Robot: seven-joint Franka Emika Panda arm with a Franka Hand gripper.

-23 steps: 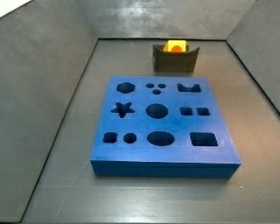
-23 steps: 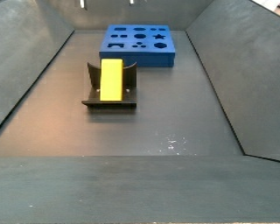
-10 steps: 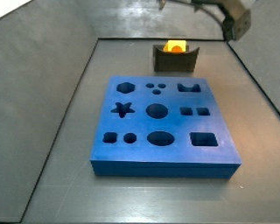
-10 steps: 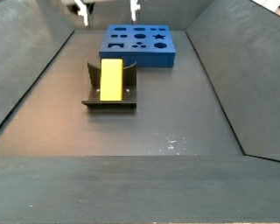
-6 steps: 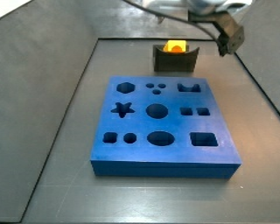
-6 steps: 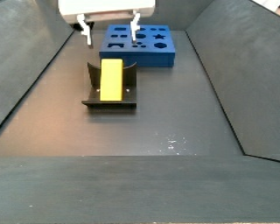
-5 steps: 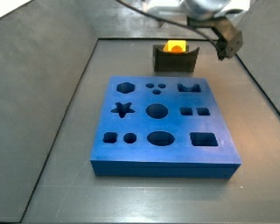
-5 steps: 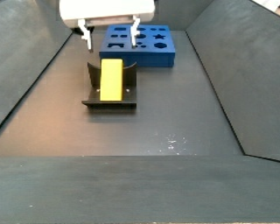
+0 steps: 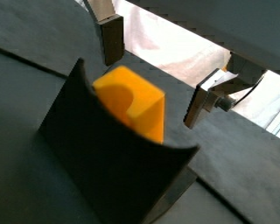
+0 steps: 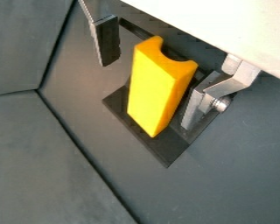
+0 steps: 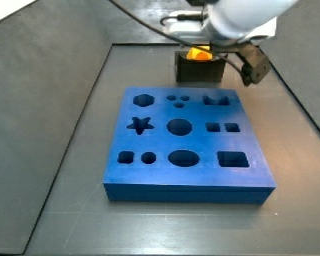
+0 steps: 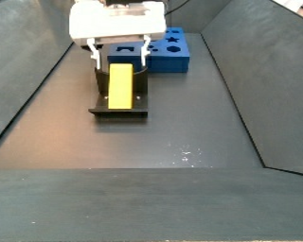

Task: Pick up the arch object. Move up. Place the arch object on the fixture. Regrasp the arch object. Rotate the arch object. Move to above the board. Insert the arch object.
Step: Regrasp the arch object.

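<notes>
Pincer (image 12: 117,57): had descended since the earlier frames, when it hung high above the floor; now low over the fixture (image 12: 118,106), jaws spread wide, holding nothing. In both wrist views one finger (image 10: 106,39) stood on each side of the arch object (image 10: 156,84), neither touching it. Arch object: unmoved, resting in the fixture's dip, seen lengthwise in a side view (image 12: 120,84). Board (image 11: 186,144): unmoved on the floor, just beside the fixture (image 11: 199,68), its cutouts unfilled.

Claw (image 11: 203,42) hangs above fixture (image 11: 196,70).
</notes>
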